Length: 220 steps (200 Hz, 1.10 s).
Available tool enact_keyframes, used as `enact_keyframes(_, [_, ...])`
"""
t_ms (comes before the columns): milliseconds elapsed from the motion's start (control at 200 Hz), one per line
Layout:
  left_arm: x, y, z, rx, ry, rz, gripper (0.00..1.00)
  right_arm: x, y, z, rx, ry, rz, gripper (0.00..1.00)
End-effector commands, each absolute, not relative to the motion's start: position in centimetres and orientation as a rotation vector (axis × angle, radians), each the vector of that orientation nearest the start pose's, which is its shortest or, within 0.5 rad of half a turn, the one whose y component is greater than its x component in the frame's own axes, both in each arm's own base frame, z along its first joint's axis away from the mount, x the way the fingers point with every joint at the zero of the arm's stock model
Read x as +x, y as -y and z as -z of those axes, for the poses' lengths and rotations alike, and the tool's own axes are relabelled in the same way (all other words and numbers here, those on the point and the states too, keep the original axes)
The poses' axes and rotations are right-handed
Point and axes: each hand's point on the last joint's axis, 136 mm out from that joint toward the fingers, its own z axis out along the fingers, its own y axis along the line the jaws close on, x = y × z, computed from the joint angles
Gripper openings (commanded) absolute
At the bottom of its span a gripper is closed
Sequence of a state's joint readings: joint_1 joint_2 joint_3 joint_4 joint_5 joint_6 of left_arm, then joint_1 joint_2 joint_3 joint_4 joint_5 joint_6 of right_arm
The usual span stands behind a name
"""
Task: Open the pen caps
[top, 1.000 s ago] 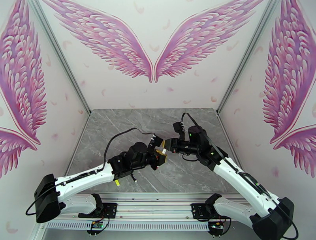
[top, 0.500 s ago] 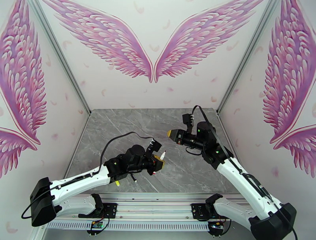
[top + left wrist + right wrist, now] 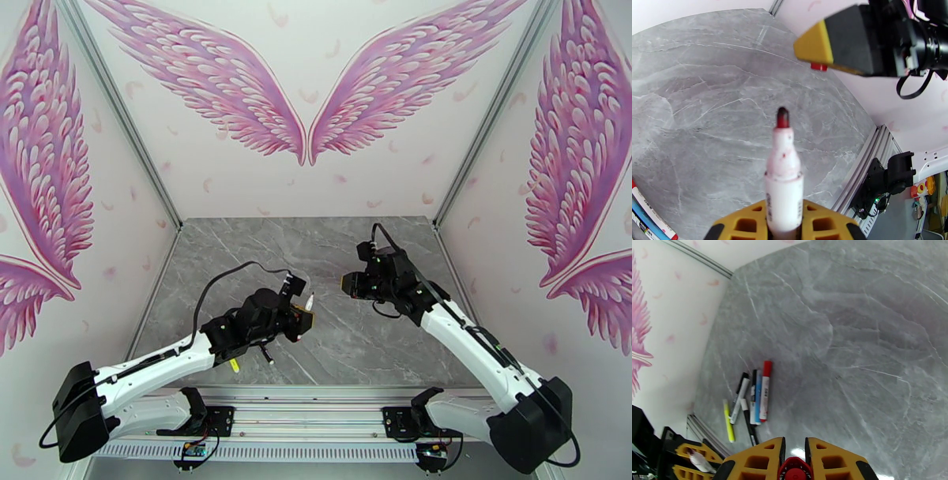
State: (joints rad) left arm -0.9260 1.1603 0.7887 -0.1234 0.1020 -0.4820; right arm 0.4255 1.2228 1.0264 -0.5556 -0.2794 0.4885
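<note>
My left gripper (image 3: 784, 222) is shut on a white pen (image 3: 784, 189) whose bare red tip points up and away. The same pen (image 3: 309, 302) sticks out of the left gripper (image 3: 302, 317) at the table's middle. A red pen cap (image 3: 794, 472) sits pinched between the yellow fingers of my right gripper (image 3: 794, 455). In the left wrist view that cap (image 3: 818, 66) peeks from under the right gripper (image 3: 811, 47), a short gap beyond the pen's tip. The right gripper (image 3: 346, 283) hovers right of the left one, apart from it.
Several more pens (image 3: 750, 398) lie side by side near the table's front left: one with a red cap (image 3: 766, 368), a blue one (image 3: 758, 398), a yellow highlighter (image 3: 728, 419) and black-ended ones. The enclosure walls stand close at the left, right and back.
The two grippers were together a second ago and have pulled apart. The right one drew back to the right with the red cap; the left one drew back left with the uncapped pen.
</note>
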Motion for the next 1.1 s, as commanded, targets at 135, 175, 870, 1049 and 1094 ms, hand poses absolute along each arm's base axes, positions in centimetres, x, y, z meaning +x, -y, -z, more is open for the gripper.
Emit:
enact_keyframes(135, [22.3,30.1,-20.1,0.488,-2.156,0.888,0.0,30.9,-17.4,-16.7,-0.097,-2.546,-0.566,0.17])
enact_keyframes(175, [22.4,30.0,-20.2,0.483,-2.153,0.886,0.0,31.1,-17.3,-16.2,-0.101,-2.555,-0.552,0.17])
enact_keyframes(870, [26.0,27.0,-18.1,0.341,-2.234,0.745,0.0,36.9,-14.0,-8.2,-0.11,-2.774,-0.217,0.19])
enact_keyframes(1049, [26.6,27.0,-17.5,0.342,-2.252,0.715,0.0,38.5,-13.1,-6.6,-0.081,-2.813,-0.166,0.19])
enact_keyframes(1094, [26.7,27.0,-17.3,0.34,-2.26,0.708,0.0,38.8,-12.8,-6.3,-0.07,-2.822,-0.155,0.19])
